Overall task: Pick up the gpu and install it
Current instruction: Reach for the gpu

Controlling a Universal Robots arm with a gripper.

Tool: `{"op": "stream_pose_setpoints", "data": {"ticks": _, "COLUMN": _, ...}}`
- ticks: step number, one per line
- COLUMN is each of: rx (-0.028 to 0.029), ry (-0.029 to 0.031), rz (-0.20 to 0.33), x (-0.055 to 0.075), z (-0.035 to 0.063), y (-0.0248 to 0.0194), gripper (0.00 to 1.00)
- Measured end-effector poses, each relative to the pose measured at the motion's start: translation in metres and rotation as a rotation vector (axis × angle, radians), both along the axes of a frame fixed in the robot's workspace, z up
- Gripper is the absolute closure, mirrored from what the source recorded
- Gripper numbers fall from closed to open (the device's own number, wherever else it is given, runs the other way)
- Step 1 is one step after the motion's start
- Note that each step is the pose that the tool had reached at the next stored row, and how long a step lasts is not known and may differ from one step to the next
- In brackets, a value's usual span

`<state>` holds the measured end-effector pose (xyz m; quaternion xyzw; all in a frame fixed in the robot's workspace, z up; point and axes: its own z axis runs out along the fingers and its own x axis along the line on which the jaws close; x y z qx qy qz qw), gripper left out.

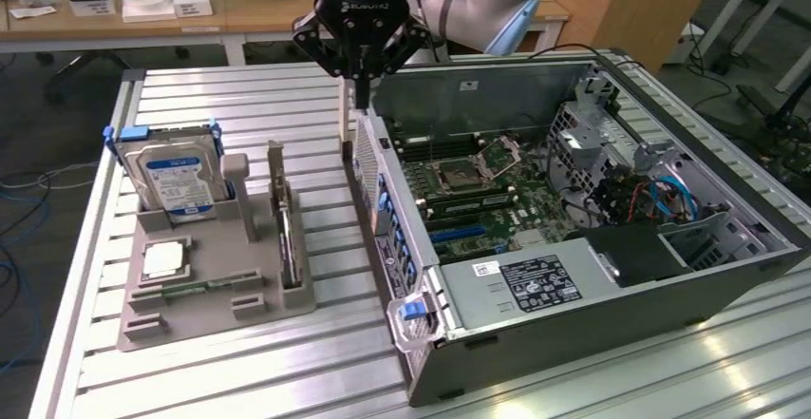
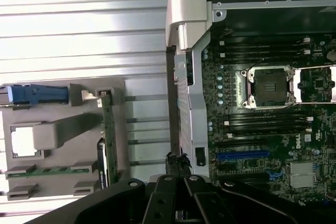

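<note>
The gpu (image 1: 291, 246) stands on its edge in a slot of the grey holder (image 1: 216, 295), a thin dark card with a greenish edge (image 2: 104, 129). My gripper (image 1: 361, 101) hangs above the back of the table, over the rear corner of the open computer case (image 1: 709, 276). Its fingers are pressed together with nothing between them. It is well apart from the gpu, farther back and toward the exterior view's right. In the wrist view the gripper (image 2: 177, 160) sits over the case's rear wall, with the motherboard (image 2: 262, 129) and its blue slot (image 2: 242, 156) beside it.
The holder (image 2: 58, 135) also carries a silver hard drive (image 1: 178, 177) with blue clips and a small square processor chip (image 1: 165, 259). The slatted metal table (image 1: 254, 371) extends in front. A wooden desk (image 1: 152, 20) with small items stands behind.
</note>
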<state>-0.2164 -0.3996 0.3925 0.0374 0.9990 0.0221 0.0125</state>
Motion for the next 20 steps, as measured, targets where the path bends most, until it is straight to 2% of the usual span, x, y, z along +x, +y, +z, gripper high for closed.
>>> {"op": "stream_pose_setpoints", "data": {"ticks": 20, "rx": -0.0001, "ry": 0.0001, "rz": 0.000, "x": -0.028, "z": -0.0009, "y": -0.0005, "gripper": 0.89}}
